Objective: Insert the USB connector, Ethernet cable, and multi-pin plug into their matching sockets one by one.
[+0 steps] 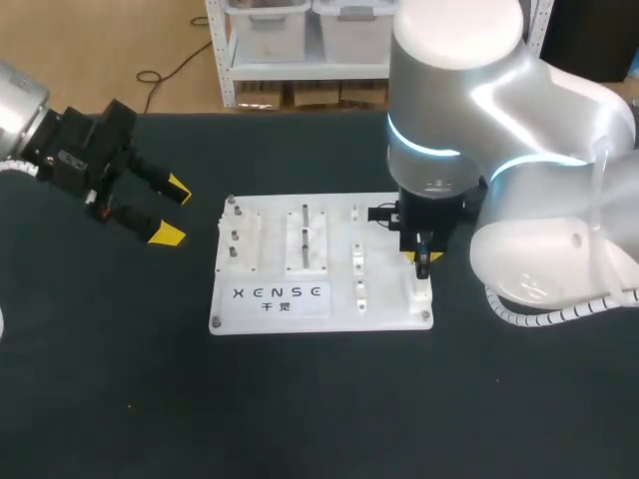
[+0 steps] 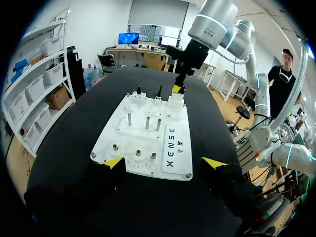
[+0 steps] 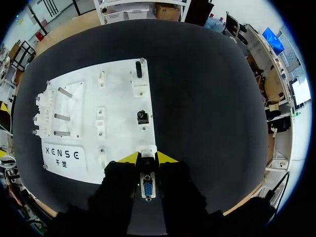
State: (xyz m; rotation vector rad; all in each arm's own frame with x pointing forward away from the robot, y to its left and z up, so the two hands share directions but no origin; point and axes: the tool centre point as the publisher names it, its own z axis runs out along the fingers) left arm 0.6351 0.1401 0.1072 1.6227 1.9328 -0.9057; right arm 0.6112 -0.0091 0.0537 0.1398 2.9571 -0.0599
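**Right end effector [image 3: 148, 159] clamped on plug [image 3: 147, 188] at corner socket [image 3: 147, 149]**

Surface [image 1: 300, 419]: carries one white board [image 1: 384, 311]. Left end effector [image 1: 172, 211]: off the board's left side, well apart from it, fingers spread wide, nothing held. Right end effector: over the board's near right corner, fingers gripping the plug from two sides, plug directly above the corner socket; contact cannot be told. Along that same edge, mid connector [image 3: 143, 117] and far connector [image 3: 138, 69], both dark, sit in their own sockets; judged to be the Ethernet and USB, already seated. Assessment: two insertions done, the third in hand, not confirmed complete.
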